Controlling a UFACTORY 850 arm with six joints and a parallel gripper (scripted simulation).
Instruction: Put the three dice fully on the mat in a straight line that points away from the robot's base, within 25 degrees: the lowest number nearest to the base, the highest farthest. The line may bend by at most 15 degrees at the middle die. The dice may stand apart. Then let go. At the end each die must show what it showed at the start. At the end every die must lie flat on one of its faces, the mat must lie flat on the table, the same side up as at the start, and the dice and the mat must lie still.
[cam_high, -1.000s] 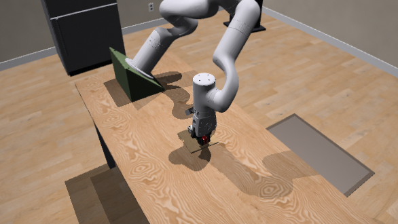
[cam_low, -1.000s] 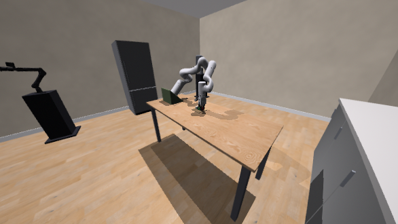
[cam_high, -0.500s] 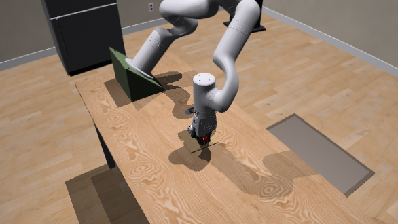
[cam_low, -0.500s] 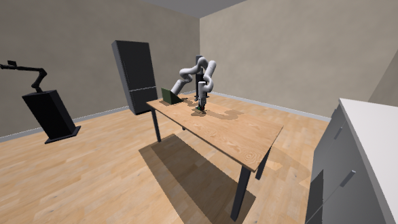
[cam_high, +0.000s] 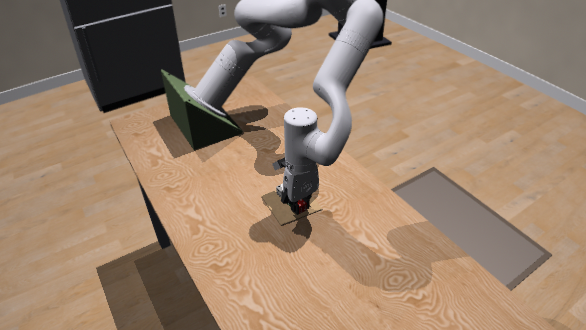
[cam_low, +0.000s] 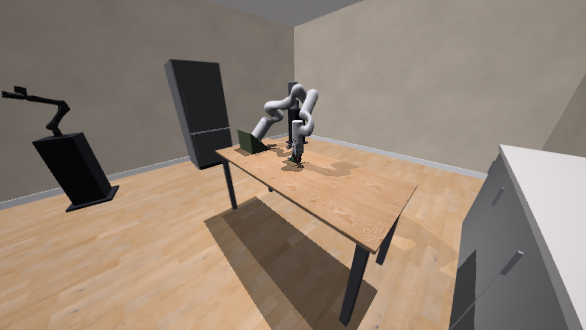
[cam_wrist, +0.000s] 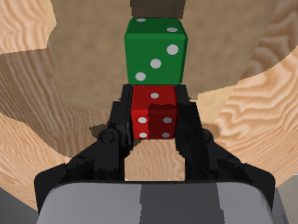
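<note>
The gripper (cam_high: 300, 205) (cam_wrist: 154, 102) points down and is shut on the red die (cam_wrist: 154, 111), one fingertip against each side. The die shows one pip on one visible face and four on the other; its gap to the surface is hidden. The green die (cam_wrist: 155, 59) is on the brown mat (cam_high: 282, 216) (cam_wrist: 90, 30), just beyond the red die in the wrist view, close to it. It shows three pips and, on the upper visible face, two. The third die cannot be made out for certain; a small whitish shape shows beside the gripper in the top view.
The arm's green wedge base (cam_high: 212, 131) (cam_low: 251, 142) stands at the far end of the wooden table (cam_high: 240, 285) (cam_low: 320, 192). The arm arches over to the mat. Its shadows fall across the mat and table. A dark plain patch shows above the green die in the wrist view.
</note>
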